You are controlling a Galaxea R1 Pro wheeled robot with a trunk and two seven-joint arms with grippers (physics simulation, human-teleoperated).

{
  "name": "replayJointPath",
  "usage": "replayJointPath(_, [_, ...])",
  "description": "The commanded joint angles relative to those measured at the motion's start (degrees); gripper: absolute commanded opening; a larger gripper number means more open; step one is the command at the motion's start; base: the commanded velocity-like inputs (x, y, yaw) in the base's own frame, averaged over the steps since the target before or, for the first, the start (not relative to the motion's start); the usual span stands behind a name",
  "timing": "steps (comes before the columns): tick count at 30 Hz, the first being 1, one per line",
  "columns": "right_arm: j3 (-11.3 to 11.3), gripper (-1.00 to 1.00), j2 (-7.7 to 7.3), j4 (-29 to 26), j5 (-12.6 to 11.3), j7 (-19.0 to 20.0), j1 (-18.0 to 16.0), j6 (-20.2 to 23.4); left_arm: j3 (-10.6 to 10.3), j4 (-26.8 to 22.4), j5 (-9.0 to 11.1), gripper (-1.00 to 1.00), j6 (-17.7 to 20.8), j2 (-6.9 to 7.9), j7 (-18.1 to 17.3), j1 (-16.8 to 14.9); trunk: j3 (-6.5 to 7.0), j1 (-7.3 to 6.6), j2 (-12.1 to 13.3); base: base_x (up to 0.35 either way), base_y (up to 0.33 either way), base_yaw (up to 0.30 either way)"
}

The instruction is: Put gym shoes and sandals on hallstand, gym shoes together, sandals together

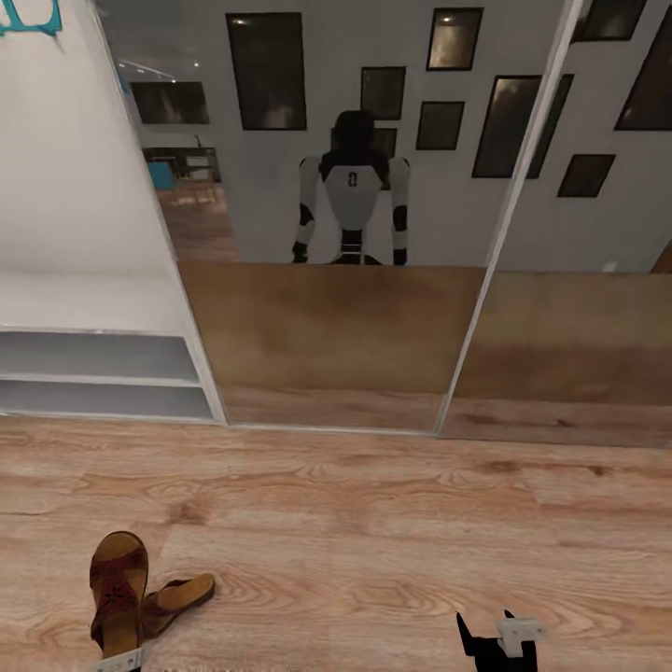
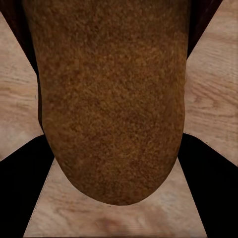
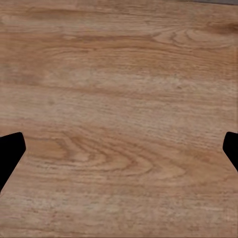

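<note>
Two brown sandals are at the near left, one on the wood-plank corridor floor point(image 1: 373, 523) and one held up off it. One sandal point(image 1: 118, 586) points away from me with its dark strap up. The other sandal point(image 1: 179, 597) lies on the floor to its right. My left gripper point(image 1: 119, 661) is at the first sandal's heel, and that sandal's tan footbed point(image 2: 111, 99) sits between the black fingers point(image 2: 20, 193), which press on its sides. My right gripper point(image 1: 487, 642) hangs open over bare floor point(image 3: 119, 119) at the near right. The gym shoes are out of view.
A low white unit point(image 1: 93, 359) with a flat top and two open shelves stands at the left. Teal lettering point(image 1: 28, 19) shows above it, so I cannot tell whether it is the hallstand. Mirrored sliding doors point(image 1: 355, 233) ahead reflect the robot and dark wall frames.
</note>
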Motion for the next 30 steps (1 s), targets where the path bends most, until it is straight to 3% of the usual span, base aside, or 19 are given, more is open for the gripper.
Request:
replayJointPath(1, [-0.51,1.00,-0.02,0.02,0.53,0.15,-0.02,-0.16,0.51,0.05,-0.22,-1.00,-0.18,-0.02,-0.47,-0.08,-0.04,-0.01,-0.02,0.000,0.000,0.279])
replayJointPath(30, [-0.48,1.00,-0.02,0.02,0.53,0.15,-0.02,-0.16,0.41,0.12,-0.25,-1.00,-0.10,-0.01,-0.55,-0.08,-0.04,-0.01,-0.02,0.007,0.018,0.279])
